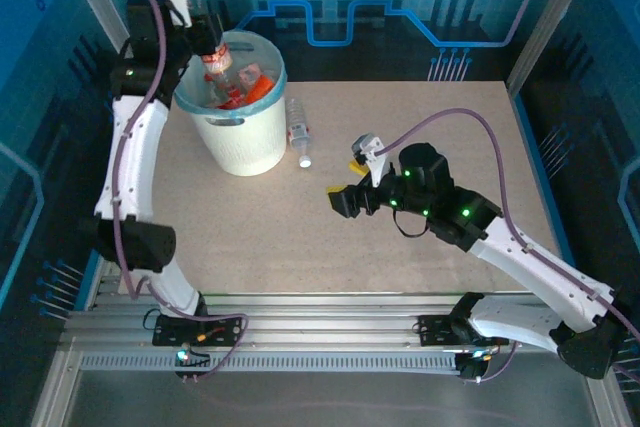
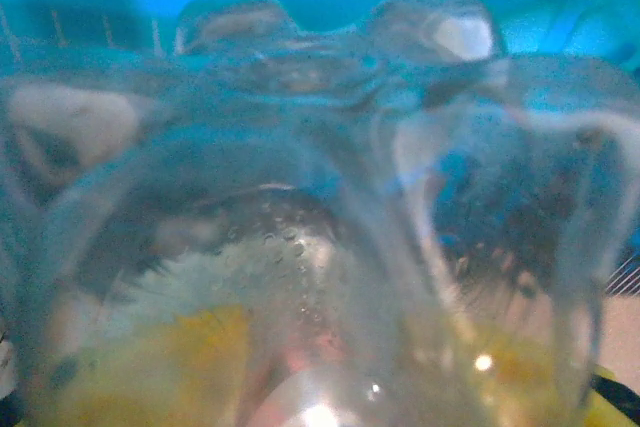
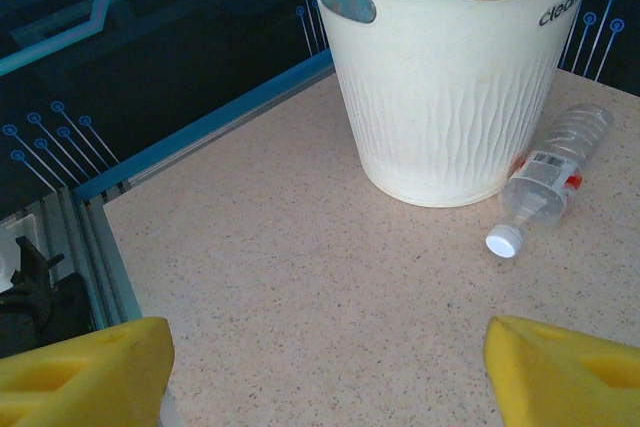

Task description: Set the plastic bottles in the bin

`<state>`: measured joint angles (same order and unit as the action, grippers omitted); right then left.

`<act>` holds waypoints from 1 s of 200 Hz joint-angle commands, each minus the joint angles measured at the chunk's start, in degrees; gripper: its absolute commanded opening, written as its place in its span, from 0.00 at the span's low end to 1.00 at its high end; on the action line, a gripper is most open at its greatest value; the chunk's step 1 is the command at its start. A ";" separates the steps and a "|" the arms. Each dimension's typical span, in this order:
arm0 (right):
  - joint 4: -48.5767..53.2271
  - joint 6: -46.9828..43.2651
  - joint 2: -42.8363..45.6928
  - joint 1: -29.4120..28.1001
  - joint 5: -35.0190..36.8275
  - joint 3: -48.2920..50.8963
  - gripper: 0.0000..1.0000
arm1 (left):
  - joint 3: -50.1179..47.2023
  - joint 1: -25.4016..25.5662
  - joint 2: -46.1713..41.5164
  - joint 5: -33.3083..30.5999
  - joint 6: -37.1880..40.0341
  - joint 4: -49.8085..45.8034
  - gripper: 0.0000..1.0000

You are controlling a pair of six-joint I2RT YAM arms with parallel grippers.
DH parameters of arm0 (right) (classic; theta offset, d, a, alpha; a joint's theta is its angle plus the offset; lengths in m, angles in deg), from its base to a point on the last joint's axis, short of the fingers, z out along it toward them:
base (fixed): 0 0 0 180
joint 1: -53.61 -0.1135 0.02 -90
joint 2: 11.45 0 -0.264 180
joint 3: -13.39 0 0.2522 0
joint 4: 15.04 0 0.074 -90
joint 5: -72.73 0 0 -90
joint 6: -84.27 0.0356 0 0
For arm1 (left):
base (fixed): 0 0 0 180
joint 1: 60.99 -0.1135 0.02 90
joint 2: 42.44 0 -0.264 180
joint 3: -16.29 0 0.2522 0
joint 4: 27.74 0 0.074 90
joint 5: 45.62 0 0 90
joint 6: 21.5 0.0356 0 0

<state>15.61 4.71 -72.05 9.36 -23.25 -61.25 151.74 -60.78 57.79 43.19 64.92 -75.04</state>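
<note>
The bin (image 1: 240,137), a white bucket lined with a light-blue bag, stands at the table's back left and holds several plastic bottles with red and orange labels (image 1: 250,87). My left gripper (image 1: 210,45) hangs over the bin's left rim, shut on a clear bottle with a red label (image 1: 217,67). That bottle's clear body (image 2: 320,247) sits right against the left wrist camera. One clear bottle with a white cap (image 1: 298,130) lies on the table just right of the bin (image 3: 450,97), seen also in the right wrist view (image 3: 545,182). My right gripper (image 1: 350,185) (image 3: 325,377) is open over bare table, its yellow fingertips (image 3: 85,372) wide apart.
The table's left edge and metal rail (image 3: 100,237) run close to the bin. Blue enclosure walls (image 1: 560,17) ring the table. Speckled tabletop (image 1: 300,237) lies between the bin and the arm bases.
</note>
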 commanded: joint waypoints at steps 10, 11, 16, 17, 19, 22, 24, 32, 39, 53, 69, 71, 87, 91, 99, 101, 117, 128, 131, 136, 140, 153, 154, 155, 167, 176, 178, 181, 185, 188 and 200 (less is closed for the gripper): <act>1.14 -0.59 -0.88 -0.99 0.17 -1.70 0.82 | 3.82 -0.30 3.82 1.16 6.62 -8.64 0.46; 1.14 -0.59 -0.90 -1.00 0.13 -1.70 0.82 | 3.69 -0.30 3.92 1.26 6.64 -8.73 0.46; 1.09 -0.59 -1.00 -1.07 0.18 -1.61 0.82 | 2.96 -0.30 4.01 2.01 6.73 -9.10 0.46; 1.07 -0.59 -1.01 -1.04 0.18 -1.61 0.82 | 2.69 -0.30 4.10 2.13 6.78 -9.14 0.46; 1.03 -0.59 -1.08 -1.09 0.18 -1.56 0.82 | 2.20 -0.30 4.08 2.44 6.81 -9.21 0.46; 1.03 -0.55 -1.14 -1.08 0.19 -1.53 0.82 | 1.36 -0.33 4.04 2.96 6.89 -9.19 0.46; 1.02 -0.52 -1.18 -1.10 0.20 -1.52 0.82 | 0.90 -0.30 3.95 3.22 6.97 -9.09 0.46; 1.13 -0.42 -1.32 -1.19 0.20 -1.36 0.82 | -2.25 -0.31 3.41 4.44 7.08 -8.30 0.48; 1.13 -0.33 -1.45 -1.18 0.18 -1.20 0.82 | -5.61 -0.30 2.43 5.27 7.17 -6.76 0.48; 0.80 -0.16 -1.64 -1.27 0.27 -0.61 0.82 | -14.02 -0.32 -0.27 6.35 7.61 -1.76 0.49; 0.19 -0.14 -1.89 -1.35 0.53 0.27 0.82 | -23.50 -0.30 -3.74 6.95 8.20 4.86 0.49; 0.13 -0.11 -1.96 -1.34 0.64 0.42 0.82 | -24.76 -0.30 -4.14 7.11 8.33 5.67 0.49; -0.10 0.06 -2.48 -1.36 0.92 0.89 0.82 | -31.44 -0.30 -6.35 7.74 9.24 10.35 0.49; -0.14 0.02 -2.63 -1.36 0.88 0.94 0.82 | -32.52 -0.30 -6.56 7.89 9.55 10.86 0.49; -0.19 0.24 -3.06 -1.35 0.78 0.94 0.82 | -33.81 -0.30 -6.63 8.17 10.19 11.11 0.49; -0.19 0.22 -3.15 -1.40 0.73 0.94 0.83 | -33.98 -0.30 -6.62 8.23 10.35 11.10 0.49; -0.19 0.50 -3.93 -1.42 0.44 0.56 0.83 | -34.11 -0.30 -5.77 8.06 11.24 10.00 0.50; -0.17 0.68 -4.35 -1.55 0.35 0.35 0.83 | -33.34 -0.30 -5.06 7.71 11.31 9.31 0.51; -0.18 0.72 -4.55 -1.54 0.35 0.28 0.83 | -33.02 -0.30 -4.86 7.70 11.23 9.04 0.51; -0.19 0.76 -4.74 -1.54 0.30 0.17 0.82 | -32.33 -0.30 -4.35 7.66 11.06 8.53 0.52; -0.19 0.81 -4.85 -1.53 0.27 0.11 0.83 | -31.71 -0.30 -3.92 7.71 10.98 8.01 0.52; -0.17 0.95 -5.22 -1.63 0.09 -0.10 0.83 | -29.40 -0.30 -2.39 7.87 10.80 5.76 0.54; -0.14 0.97 -5.27 -1.63 0.09 -0.11 0.83 | -29.23 -0.30 -2.27 7.87 10.79 5.59 0.54; -0.12 0.97 -5.30 -1.63 0.09 -0.11 0.82 | -29.05 -0.34 -2.20 7.87 10.74 5.41 0.54; 0.12 1.04 -5.41 -1.72 0.18 -0.20 0.83 | -27.46 -0.36 -1.64 7.87 9.95 4.23 0.58; 0.30 1.08 -5.49 -1.70 0.23 -0.23 0.83 | -26.50 -0.31 -1.92 8.35 9.17 3.88 0.63; 0.37 1.08 -5.50 -1.76 0.26 -0.21 0.83 | -26.44 -0.34 -2.08 8.50 8.97 3.87 0.65; 0.38 1.08 -5.47 -1.80 0.26 -0.25 0.83 | -26.17 -0.30 -2.38 8.74 8.56 3.92 0.67; 0.51 1.00 -5.41 -1.80 0.34 -0.29 0.83 | -25.80 -0.30 -2.85 9.01 8.03 4.07 0.71; 0.58 0.99 -5.41 -1.78 0.36 -0.29 0.83 | -25.54 -0.30 -3.23 9.16 7.60 4.26 0.73; 0.69 0.82 -5.47 -1.88 0.42 -0.31 0.83 | -24.29 -0.30 -5.00 9.75 6.05 4.77 0.79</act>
<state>15.87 5.17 -77.49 8.51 -23.25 -61.06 124.03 -60.72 54.68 51.32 72.99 -67.37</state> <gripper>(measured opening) 0.825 0.740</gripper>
